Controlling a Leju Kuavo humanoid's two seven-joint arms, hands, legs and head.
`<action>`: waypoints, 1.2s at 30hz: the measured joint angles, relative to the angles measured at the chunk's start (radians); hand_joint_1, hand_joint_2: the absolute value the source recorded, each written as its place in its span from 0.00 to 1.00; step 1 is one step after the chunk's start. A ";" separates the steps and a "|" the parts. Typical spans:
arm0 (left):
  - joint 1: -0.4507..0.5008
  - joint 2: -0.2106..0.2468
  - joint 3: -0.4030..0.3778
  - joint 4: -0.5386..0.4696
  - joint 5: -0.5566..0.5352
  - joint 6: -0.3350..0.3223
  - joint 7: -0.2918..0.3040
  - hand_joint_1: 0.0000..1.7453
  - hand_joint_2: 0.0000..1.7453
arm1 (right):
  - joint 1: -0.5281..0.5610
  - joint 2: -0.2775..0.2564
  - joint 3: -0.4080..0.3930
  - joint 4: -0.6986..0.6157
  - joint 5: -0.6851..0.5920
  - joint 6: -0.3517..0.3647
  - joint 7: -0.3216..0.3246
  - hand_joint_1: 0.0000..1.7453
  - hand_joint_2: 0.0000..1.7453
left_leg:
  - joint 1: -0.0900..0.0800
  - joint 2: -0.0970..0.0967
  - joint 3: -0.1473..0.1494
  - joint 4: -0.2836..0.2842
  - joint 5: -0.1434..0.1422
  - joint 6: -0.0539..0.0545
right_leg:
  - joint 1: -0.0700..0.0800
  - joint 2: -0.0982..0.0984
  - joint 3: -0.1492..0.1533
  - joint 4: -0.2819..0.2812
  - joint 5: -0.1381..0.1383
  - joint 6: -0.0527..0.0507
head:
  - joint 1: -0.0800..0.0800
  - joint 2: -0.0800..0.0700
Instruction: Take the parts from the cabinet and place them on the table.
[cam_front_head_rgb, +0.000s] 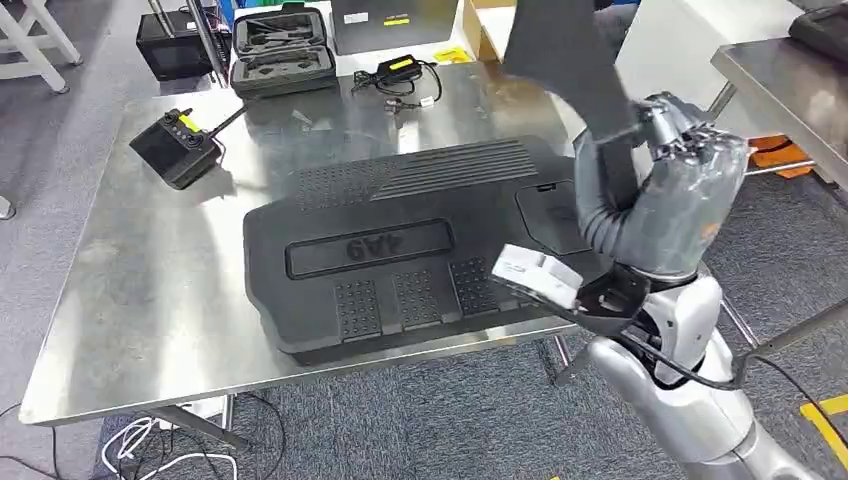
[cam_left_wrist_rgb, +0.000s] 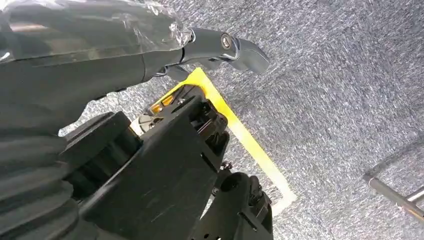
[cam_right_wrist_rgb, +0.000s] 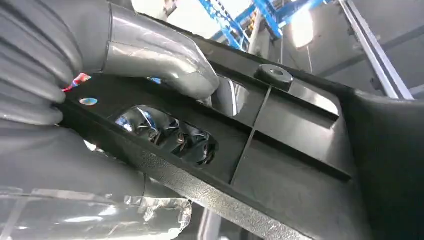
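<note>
Black plastic part (cam_front_head_rgb: 560, 50) is held raised over the steel table's (cam_front_head_rgb: 130, 300) right end, clamped in the right hand (cam_front_head_rgb: 690, 190): thumb (cam_right_wrist_rgb: 160, 62) on its ribbed face, fingers (cam_right_wrist_rgb: 170, 135) showing through its slot. Another large black part (cam_front_head_rgb: 400, 250) lies flat on the table. An open case (cam_front_head_rgb: 283, 48) at the far edge holds dark gear. Whether the left hand (cam_left_wrist_rgb: 75, 65) is clenched or released I cannot tell.

Only readable text: "4A9", seen upside down from the head view, raised chars in a recessed oblong panel on the big black part (cam_front_head_rgb: 400, 250) lying on the steel table (cam_front_head_rgb: 130, 290). Yellow label on the charger (cam_front_head_rgb: 402, 68) at the table's far edge and yellow tag on the remote controller (cam_front_head_rgb: 178, 147) both carry print, too small to read. White block (cam_front_head_rgb: 537, 274) near the table's front edge has marks, illegible.
</note>
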 joint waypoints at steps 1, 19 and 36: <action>0.000 0.000 0.000 0.000 0.000 0.003 0.000 0.00 0.00 | -0.004 0.003 0.003 0.007 0.019 0.004 0.000 1.00 1.00 | 0.000 0.000 0.001 0.000 0.000 0.000 | 0.000 0.000 0.000 0.000 0.000 0.000 | 0.000 0.000; -0.012 0.000 0.000 -0.003 -0.005 0.012 0.025 0.00 0.00 | -0.188 0.110 0.149 0.191 0.256 0.098 -0.007 1.00 1.00 | 0.003 0.000 0.003 -0.006 0.001 -0.001 | 0.003 0.000 0.001 0.000 0.000 -0.001 | 0.000 0.000; -0.015 -0.003 0.000 -0.010 -0.006 0.019 0.033 0.00 0.00 | -0.347 0.282 0.419 0.516 0.292 0.136 -0.024 1.00 1.00 | 0.003 -0.001 0.003 -0.006 0.001 -0.001 | 0.004 -0.001 0.001 0.000 -0.001 -0.001 | -0.001 0.000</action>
